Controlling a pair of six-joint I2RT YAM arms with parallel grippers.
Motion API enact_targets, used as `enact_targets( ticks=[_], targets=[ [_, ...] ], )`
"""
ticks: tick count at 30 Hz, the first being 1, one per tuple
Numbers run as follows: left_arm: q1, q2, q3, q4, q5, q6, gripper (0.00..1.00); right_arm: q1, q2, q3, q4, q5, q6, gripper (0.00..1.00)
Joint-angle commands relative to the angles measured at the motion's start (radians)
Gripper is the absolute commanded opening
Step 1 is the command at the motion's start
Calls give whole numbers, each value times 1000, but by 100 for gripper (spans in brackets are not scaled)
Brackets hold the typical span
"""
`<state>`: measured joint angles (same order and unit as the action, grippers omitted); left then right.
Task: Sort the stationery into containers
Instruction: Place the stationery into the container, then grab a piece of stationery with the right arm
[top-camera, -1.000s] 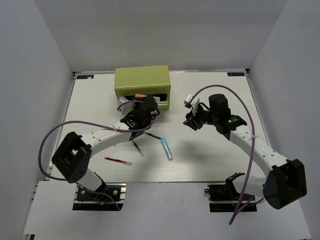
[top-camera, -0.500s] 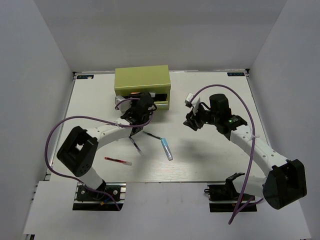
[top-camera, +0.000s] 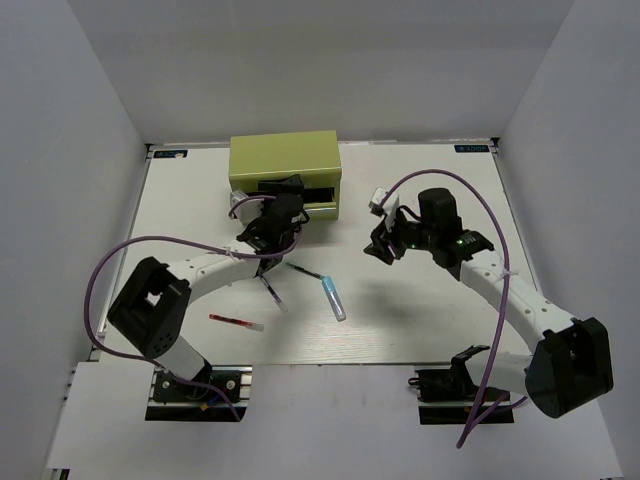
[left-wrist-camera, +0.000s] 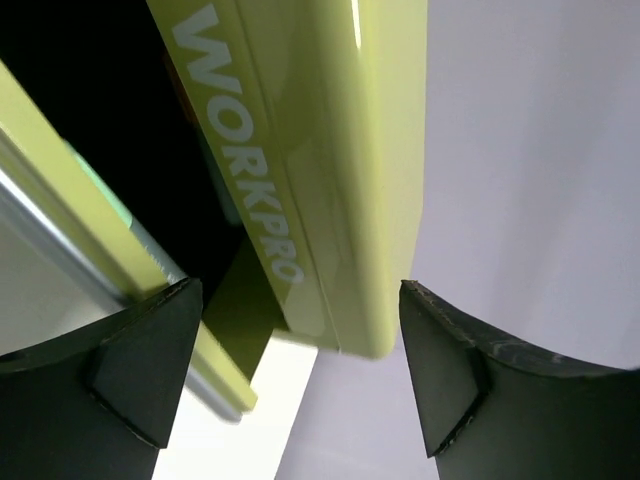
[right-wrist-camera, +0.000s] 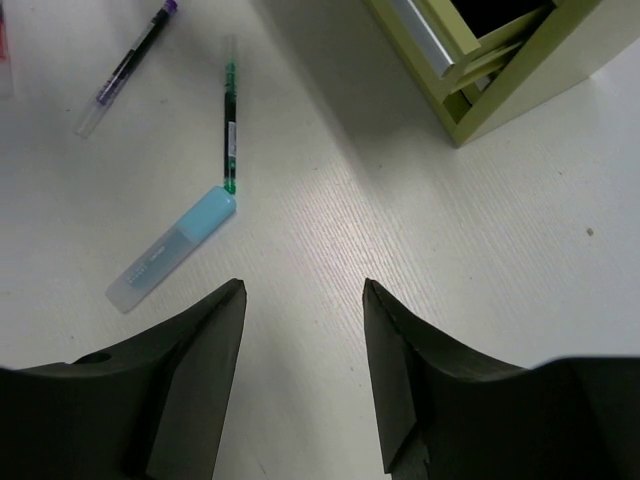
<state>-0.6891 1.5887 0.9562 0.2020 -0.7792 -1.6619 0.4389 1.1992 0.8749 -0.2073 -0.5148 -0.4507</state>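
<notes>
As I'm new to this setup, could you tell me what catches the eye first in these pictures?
The boxy olive-green metal chest stands at the far side of the white table, with the left gripper open at its lettered front. The right gripper hovers open near a pale-blue capped marker lying mid-table among thin pens.

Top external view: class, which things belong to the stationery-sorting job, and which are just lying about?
Job: green chest, light-blue marker, black pen, purple-tipped pen, red pen.
Not the job: purple cables, white table.
</notes>
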Motion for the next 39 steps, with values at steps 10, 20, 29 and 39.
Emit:
enact_targets(
  ticks=[10, 20, 29, 39],
  targets=[
    [-16, -323, 13, -286, 279, 640, 100, 119, 204, 62, -62, -41, 139, 54],
    [-3, -508, -106, -943, 333, 504, 100, 317, 468, 203, -115, 241, 279, 69],
    [-3, -798, -269, -1041, 333, 375, 100, 417, 543, 193, -101, 352, 371, 73],
    [-3, -840, -330, -1104, 380, 275, 100, 465, 576, 148, -95, 392, 374, 56]
  ],
)
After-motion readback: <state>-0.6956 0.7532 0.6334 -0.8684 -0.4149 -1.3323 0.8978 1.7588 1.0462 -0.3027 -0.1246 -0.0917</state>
